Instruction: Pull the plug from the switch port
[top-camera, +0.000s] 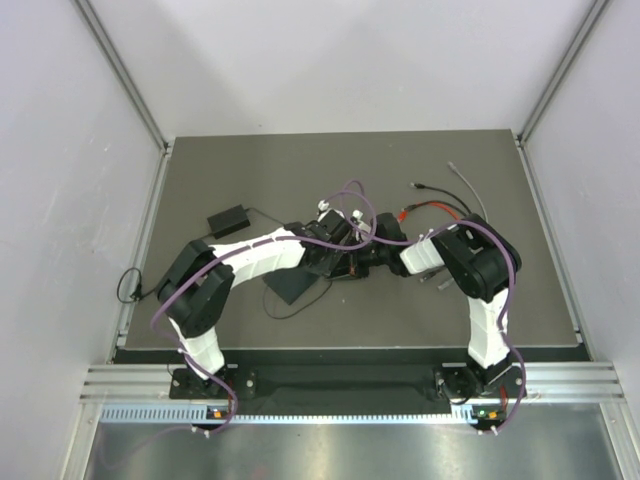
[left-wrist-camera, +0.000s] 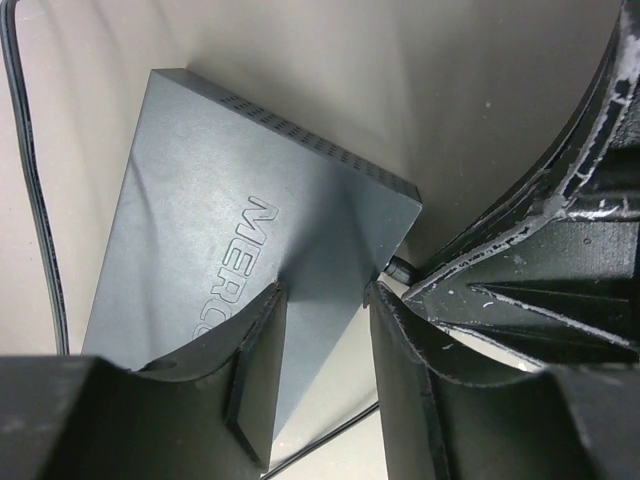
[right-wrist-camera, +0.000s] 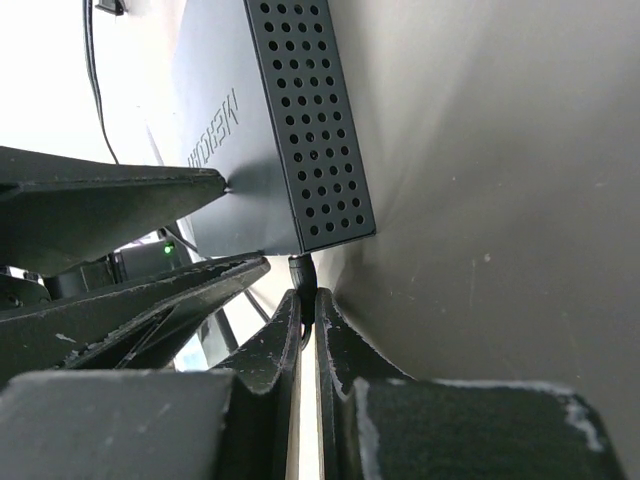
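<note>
The switch (left-wrist-camera: 240, 210) is a flat dark grey box lying on the mat (top-camera: 295, 285). My left gripper (left-wrist-camera: 325, 300) stands open astride its near corner, one finger (left-wrist-camera: 250, 350) over the top face, the other beside the edge. A small black plug (right-wrist-camera: 303, 272) sticks out at the switch's (right-wrist-camera: 310, 120) lower corner, and my right gripper (right-wrist-camera: 308, 305) is shut on it. Whether the plug's tip still sits in the port is hidden. In the top view both grippers, left (top-camera: 338, 260) and right (top-camera: 358, 262), meet at the switch's right corner.
A smaller black adapter brick (top-camera: 228, 217) lies at the back left, its thin cord (top-camera: 128, 285) looping off the mat's left edge. Red and black leads (top-camera: 432, 208) and a grey cable (top-camera: 465, 185) lie at the back right. White walls enclose the table.
</note>
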